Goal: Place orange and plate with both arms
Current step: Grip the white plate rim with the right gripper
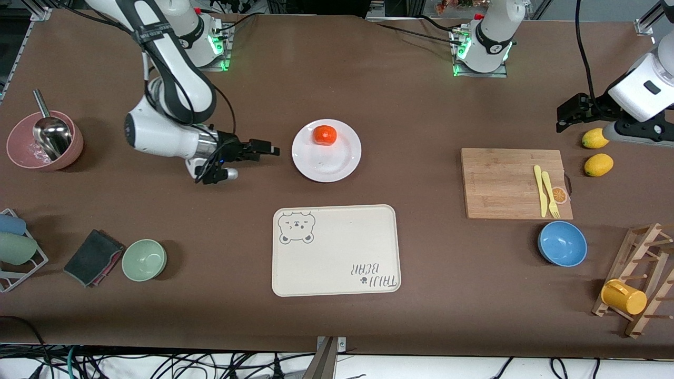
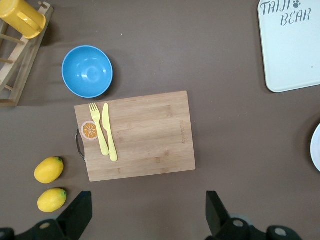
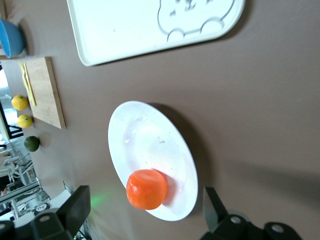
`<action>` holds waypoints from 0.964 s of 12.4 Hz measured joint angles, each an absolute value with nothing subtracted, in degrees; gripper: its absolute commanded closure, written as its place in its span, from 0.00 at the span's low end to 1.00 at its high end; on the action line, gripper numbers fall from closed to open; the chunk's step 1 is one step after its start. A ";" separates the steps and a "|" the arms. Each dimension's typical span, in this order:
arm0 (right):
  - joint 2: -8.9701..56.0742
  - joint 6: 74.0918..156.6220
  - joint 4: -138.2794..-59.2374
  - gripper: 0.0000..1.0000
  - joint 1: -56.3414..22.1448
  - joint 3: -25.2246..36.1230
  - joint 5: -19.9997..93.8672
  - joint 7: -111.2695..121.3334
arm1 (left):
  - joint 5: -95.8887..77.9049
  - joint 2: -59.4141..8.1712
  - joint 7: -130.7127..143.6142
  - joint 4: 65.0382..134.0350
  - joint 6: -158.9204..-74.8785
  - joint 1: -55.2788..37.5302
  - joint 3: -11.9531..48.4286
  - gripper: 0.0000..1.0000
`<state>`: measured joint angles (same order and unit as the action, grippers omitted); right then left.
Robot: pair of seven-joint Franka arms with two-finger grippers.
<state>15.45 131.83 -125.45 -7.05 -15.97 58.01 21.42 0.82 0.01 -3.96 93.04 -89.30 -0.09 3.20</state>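
Note:
A round white plate [image 1: 329, 163] lies near the middle of the table, and the orange [image 1: 325, 135] sits on its rim area farther from the front camera. My right gripper [image 1: 266, 149] hangs low beside the plate, toward the right arm's end of the table, open and holding nothing. In the right wrist view the orange [image 3: 146, 189] and the plate [image 3: 150, 145] lie just ahead of the open right gripper [image 3: 145, 212]. My left gripper [image 1: 562, 118] is open over the table by the lemons. In its wrist view the left gripper [image 2: 148, 215] holds nothing, and the plate's edge [image 2: 316, 147] just shows.
A cream bear-print tray [image 1: 337, 250] lies nearer the front camera than the plate. Toward the left arm's end are a cutting board [image 1: 500, 181] with yellow cutlery, two lemons [image 1: 597, 164], a blue bowl [image 1: 562, 243] and a mug rack [image 1: 640, 279]. A green bowl [image 1: 144, 259] and a pink bowl [image 1: 21, 152] sit toward the right arm's end.

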 measured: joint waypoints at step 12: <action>27.46 140.42 -129.32 0.01 -7.02 -21.60 93.78 57.70 | -2.19 -3.06 -4.72 92.48 -91.39 0.88 3.12 0.00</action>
<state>27.46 140.42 -129.32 -7.02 -21.60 93.78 57.70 -2.19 -3.06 -4.72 92.48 -91.39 0.88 3.12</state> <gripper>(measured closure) 0.000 0.000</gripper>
